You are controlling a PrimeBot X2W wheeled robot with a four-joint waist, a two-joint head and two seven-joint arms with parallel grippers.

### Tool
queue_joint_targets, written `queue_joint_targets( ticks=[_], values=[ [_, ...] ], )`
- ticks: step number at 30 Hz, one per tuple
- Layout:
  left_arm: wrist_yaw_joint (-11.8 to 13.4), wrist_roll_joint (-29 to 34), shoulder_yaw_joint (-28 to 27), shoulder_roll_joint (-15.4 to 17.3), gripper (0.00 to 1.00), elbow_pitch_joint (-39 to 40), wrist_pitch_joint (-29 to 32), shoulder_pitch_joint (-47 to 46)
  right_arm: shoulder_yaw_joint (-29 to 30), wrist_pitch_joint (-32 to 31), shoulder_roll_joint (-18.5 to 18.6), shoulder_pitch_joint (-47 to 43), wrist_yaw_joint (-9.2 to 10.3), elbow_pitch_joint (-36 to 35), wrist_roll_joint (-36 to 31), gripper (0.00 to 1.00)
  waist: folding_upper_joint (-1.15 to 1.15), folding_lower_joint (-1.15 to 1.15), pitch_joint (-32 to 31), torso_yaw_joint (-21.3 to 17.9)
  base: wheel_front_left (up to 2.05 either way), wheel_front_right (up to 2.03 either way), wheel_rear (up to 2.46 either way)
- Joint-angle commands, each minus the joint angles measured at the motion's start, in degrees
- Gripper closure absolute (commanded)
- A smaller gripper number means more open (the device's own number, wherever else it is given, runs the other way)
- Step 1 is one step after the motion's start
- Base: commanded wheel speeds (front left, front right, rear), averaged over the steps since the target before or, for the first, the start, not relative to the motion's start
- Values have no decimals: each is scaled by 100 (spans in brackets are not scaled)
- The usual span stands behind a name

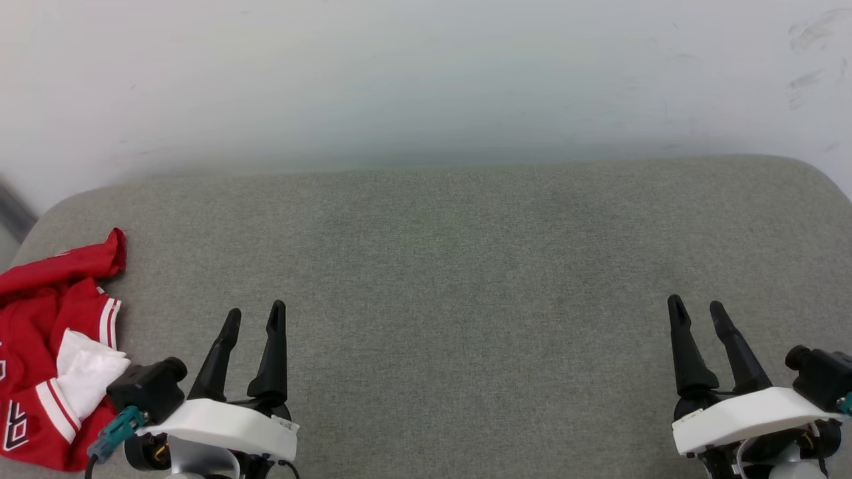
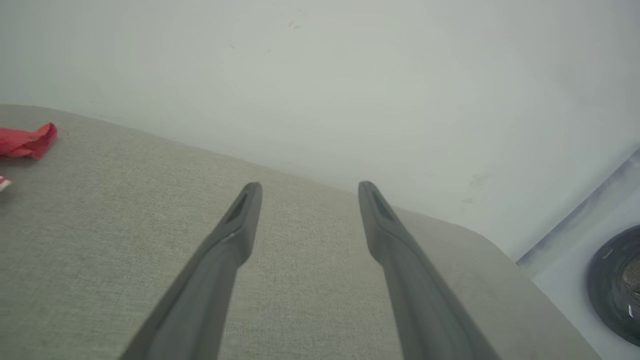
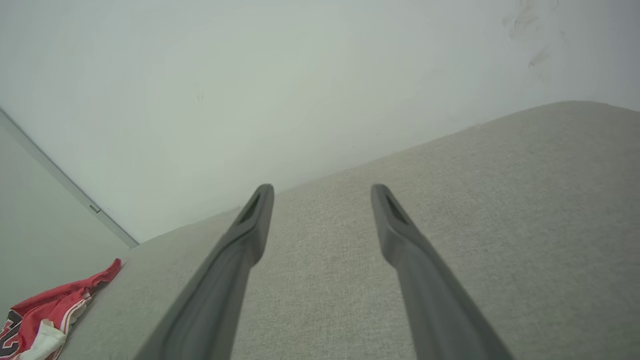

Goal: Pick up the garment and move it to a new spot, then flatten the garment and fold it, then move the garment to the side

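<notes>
At the far left edge of the grey fabric surface (image 1: 466, 279), the garment (image 1: 33, 313) lies crumpled, red with white striped sleeve ends and part of a black, white-outlined character showing. Just to its right, the left claw (image 1: 255, 309) hovers with its fingers spread apart, gripping nothing and clear of the cloth. Bare fabric stretches across the middle. Well apart at the lower right, the right claw (image 1: 695, 303) likewise stands wide and empty. A pale wall (image 1: 426, 80) rises behind.

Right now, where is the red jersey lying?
The garment lies crumpled at the left edge of the grey cushion in the head view, just left of the open left gripper and far from the right gripper.
</notes>
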State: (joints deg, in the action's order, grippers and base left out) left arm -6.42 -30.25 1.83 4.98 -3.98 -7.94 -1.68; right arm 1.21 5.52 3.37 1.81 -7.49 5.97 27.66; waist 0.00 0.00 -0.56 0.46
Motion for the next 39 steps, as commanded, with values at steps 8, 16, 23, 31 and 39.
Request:
queue_joint_targets(
  ticks=[8, 16, 23, 31, 39],
  values=[
    [119, 619, 32, 128, 0, -25, -157, 37, -4, -13, 37, 90, 0, -124, -755, 0, 0, 0, -23, -7, 0, 0, 0],
    [251, 1109, 80, 216, 0, -60, -267, 42, -4, -24, 19, 45, 0, -135, -1242, 0, 0, 0, -14, -23, 0, 0, 0],
    [314, 1431, 108, 244, 0, -162, -357, -7, 24, -51, -6, 33, 0, -140, -1588, 0, 0, 0, 10, -43, 0, 0, 0],
    [390, 1782, 126, 232, 0, -208, -455, 7, 73, -57, -30, 9, 0, -157, -1949, 0, 0, 0, 21, -48, 0, 0, 0],
    [395, 2076, 48, 173, 0, -288, -558, 57, 109, -20, -50, -7, 1, -176, -2273, 0, 0, 0, 28, -40, 0, 0, 0]
  ],
)
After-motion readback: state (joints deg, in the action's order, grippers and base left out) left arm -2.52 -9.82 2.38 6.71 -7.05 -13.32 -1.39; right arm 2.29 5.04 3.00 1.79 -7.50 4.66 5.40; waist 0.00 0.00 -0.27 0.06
